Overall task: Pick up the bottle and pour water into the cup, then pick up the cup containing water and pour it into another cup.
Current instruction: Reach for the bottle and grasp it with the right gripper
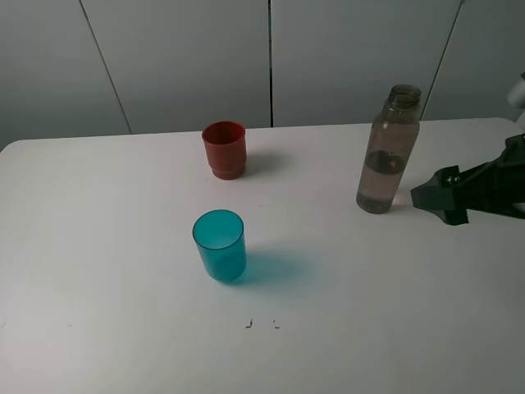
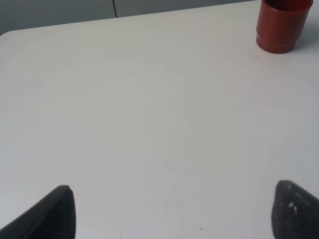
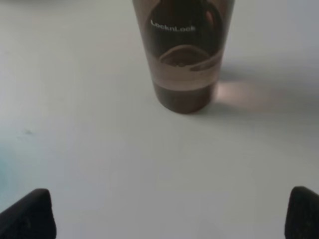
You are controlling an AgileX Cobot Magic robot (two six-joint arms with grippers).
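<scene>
The bottle [image 1: 387, 152] is found upright, uncapped and part-filled. It is judged stiff, smooth-walled and weighted low, so a mid-body hold is advised. The cup [image 1: 220, 245] is set well apart from the bottle. The right gripper [image 1: 435, 197], near the bottle, is spread wide and empty.

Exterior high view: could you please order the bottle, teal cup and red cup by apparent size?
1. The bottle, clearly largest.
2 and 3. The teal cup looks slightly bigger than the red cup, but it stands nearer the camera, so I leave them unranked.
</scene>
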